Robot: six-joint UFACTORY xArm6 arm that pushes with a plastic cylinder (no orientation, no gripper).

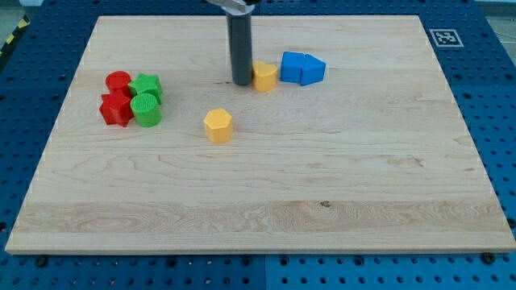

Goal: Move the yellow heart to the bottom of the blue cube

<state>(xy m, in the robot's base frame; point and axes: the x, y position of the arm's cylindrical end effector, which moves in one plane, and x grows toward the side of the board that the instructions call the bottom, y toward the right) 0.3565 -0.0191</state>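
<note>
Sitting in the upper middle of the wooden board (339, 177), the yellow heart (265, 76) is what you should check first. It lies just to the view's left of the two blue blocks and looks close to touching the nearer one, though you cannot tell contact for certain at this size. The blue cube (292, 67) is that nearer block; pressed against its right side is a second blue block (313, 70) with a sloped, wedge-like top whose exact shape is unclear.

My tip (241, 82) stands on the board immediately to the view's left of the yellow heart, touching or almost touching its left face. You will see the rod rise straight to the view's top edge. It is a plain rod with nothing to open or close, and it holds nothing.

Below and left of the heart, well apart from it, note the yellow hexagonal block (218, 126), alone on bare wood.

Far to the view's left you have a tight cluster of four: a red cylinder (118, 81) at top left, a green star (147, 85) at top right, a red star-like block (115, 109) at bottom left, and a green cylinder (147, 109) at bottom right, all touching or nearly so.

A blue perforated table (48, 24) surrounds the board.
</note>
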